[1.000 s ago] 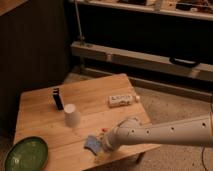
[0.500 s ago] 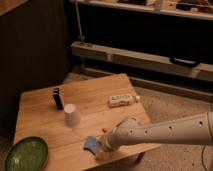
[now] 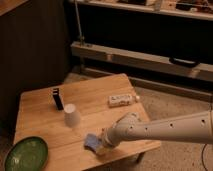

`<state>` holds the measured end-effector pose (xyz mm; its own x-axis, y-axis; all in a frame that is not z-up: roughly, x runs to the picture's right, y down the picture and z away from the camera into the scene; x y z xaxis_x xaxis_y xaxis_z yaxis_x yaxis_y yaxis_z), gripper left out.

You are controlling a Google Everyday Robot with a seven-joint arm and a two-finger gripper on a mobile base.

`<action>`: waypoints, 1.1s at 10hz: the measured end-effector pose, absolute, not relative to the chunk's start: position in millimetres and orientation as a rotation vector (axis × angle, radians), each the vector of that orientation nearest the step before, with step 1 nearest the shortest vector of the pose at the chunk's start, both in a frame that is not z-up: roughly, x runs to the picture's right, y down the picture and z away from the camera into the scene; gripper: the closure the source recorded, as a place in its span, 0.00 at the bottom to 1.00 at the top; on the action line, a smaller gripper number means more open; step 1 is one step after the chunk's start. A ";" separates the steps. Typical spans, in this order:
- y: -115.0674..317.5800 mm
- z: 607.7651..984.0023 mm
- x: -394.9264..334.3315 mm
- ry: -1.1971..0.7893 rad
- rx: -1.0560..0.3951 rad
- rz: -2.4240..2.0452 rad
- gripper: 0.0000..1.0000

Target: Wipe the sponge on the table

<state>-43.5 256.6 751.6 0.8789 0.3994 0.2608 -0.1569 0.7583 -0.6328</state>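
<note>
The sponge [image 3: 91, 142] is a small flat blue pad lying near the front edge of the table [image 3: 95, 95], a low table with a light wooden top. My white arm reaches in from the right, low over the table. Its gripper [image 3: 102, 144] is at the sponge's right side, touching or nearly touching it. The wrist hides how the gripper meets the sponge. A small orange bit [image 3: 103, 131] shows just above the gripper.
A white cup [image 3: 71, 116] stands upside down left of centre, with a black upright block [image 3: 58, 98] behind it. A white bottle [image 3: 121, 99] lies at the right side. A green plate [image 3: 25, 154] sits at the front left corner. Metal shelving [image 3: 150, 57] runs behind.
</note>
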 end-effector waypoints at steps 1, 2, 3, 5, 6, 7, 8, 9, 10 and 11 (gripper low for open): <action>238.8 755.1 -46.8 -0.387 -0.630 0.292 0.67; 225.9 758.0 -44.0 -0.377 -0.620 0.287 0.67; 203.2 762.1 -39.5 -0.366 -0.605 0.280 0.67; 169.1 769.6 -33.2 -0.345 -0.592 0.271 0.67; 161.1 774.2 -29.5 -0.332 -0.594 0.274 0.67; 157.0 777.8 -29.8 -0.325 -0.598 0.273 0.67; 154.7 783.3 -32.5 -0.315 -0.608 0.266 0.67; 156.8 788.9 -36.1 -0.310 -0.618 0.257 0.67; 159.9 793.4 -38.6 -0.307 -0.626 0.249 0.67; 163.9 800.2 -43.3 -0.303 -0.639 0.242 0.67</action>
<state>-43.3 163.9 800.2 0.9281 0.3126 0.2023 -0.1276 0.7775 -0.6158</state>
